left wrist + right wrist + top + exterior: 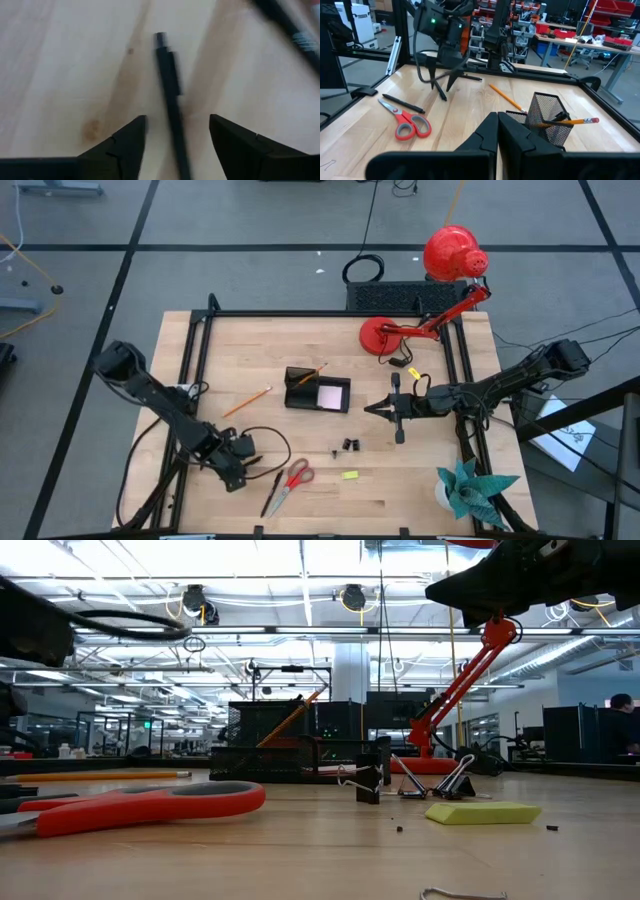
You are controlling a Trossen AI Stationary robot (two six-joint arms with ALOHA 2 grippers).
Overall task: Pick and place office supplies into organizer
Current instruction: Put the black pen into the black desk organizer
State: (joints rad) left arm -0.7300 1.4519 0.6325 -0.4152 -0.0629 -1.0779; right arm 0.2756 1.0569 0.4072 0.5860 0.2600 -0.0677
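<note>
My left gripper (176, 145) hangs open astride the black pen (170, 100) lying on the surface (60, 65), to pinch it; my right gripper (498, 131) waits closed beside the organizer (317, 392).

Black pen (170, 95) flat beside red-handled scissors (291, 482).

The black pen (170, 95) runs blurred past the left wrist view's edge.

Robotics lab, strip-lit ceiling (300, 580), equipment racks (270, 725), workbenches (580, 37) behind
</note>
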